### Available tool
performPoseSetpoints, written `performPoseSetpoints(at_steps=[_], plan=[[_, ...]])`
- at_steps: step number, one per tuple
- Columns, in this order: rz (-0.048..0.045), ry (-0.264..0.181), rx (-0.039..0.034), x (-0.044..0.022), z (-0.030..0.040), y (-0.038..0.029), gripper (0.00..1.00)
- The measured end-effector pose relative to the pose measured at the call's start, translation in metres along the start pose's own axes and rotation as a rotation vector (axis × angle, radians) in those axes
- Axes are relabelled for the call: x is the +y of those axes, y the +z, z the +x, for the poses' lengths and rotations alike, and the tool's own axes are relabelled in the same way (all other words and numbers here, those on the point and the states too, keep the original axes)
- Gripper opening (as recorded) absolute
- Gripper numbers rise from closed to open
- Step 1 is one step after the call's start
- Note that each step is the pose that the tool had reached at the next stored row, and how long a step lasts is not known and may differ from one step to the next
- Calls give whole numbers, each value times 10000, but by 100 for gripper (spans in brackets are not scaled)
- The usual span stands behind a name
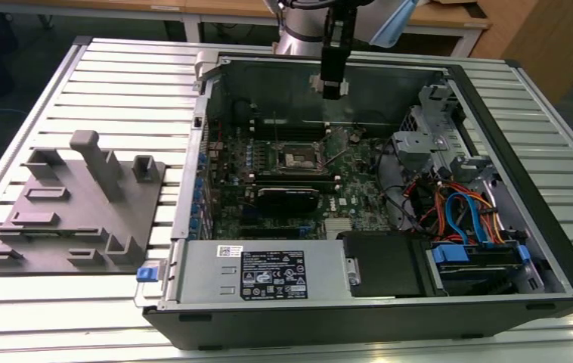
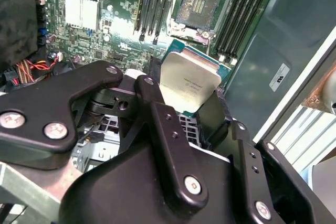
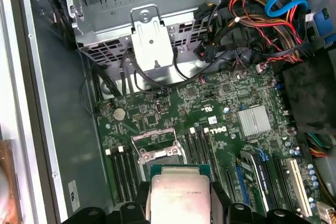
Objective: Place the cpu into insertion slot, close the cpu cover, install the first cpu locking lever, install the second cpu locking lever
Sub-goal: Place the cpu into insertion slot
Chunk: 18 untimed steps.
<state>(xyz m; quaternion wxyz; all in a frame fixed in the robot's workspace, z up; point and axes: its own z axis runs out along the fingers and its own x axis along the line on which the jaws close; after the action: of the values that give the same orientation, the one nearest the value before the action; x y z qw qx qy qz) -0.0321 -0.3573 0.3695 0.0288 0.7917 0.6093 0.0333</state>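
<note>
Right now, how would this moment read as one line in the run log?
gripper: shut on chip | chip: in the air, apart from socket, not seated | socket: empty

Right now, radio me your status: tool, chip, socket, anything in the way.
Tool shut on small flat square silver-topped cpu, over green motherboard. Square black silver-rimmed insertion slot uncovered, unfilled. Nothing seen between them.

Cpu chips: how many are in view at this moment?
1. The cpu is gripped in the tool above the motherboard, in the second wrist view. The insertion slot is bare. Corners of the case are hidden, so another could be missed.
</note>
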Motion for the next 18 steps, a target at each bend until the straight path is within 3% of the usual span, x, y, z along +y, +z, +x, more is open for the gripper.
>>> performPoseSetpoints(at_steps=[11, 18], plan=[[29, -1691, 149, -6, -3, 25, 54], [47, -1881, 239, -84, -26, 120, 54]])
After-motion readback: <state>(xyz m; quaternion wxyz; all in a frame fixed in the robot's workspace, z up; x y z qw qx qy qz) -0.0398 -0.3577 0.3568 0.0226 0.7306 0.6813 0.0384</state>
